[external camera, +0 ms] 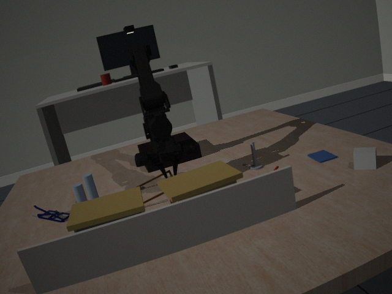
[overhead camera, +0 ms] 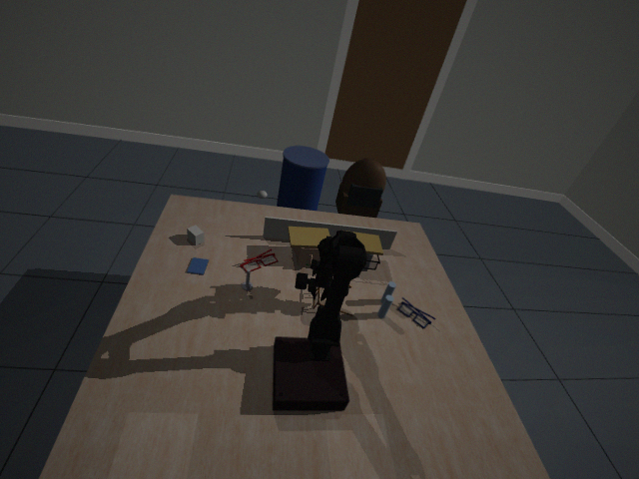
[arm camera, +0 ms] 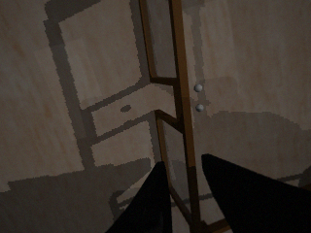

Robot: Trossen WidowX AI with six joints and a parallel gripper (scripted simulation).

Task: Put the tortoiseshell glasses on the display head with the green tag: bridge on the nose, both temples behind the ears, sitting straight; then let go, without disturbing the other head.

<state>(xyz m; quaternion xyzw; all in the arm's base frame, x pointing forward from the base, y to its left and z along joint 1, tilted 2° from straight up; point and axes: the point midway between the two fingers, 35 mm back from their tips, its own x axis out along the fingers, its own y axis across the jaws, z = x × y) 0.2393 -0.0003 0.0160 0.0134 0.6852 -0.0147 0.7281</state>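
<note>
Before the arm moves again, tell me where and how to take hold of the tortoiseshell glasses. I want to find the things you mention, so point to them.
Grip the tortoiseshell glasses (overhead camera: 317,299) (external camera: 154,178) (arm camera: 181,73) by the front's long brow bar, coming from above. The wrist view shows it as a narrow strip running between the fingers of the open gripper (overhead camera: 319,297) (external camera: 171,177) (arm camera: 184,160), so closing across its thickness should suit it best.
</note>
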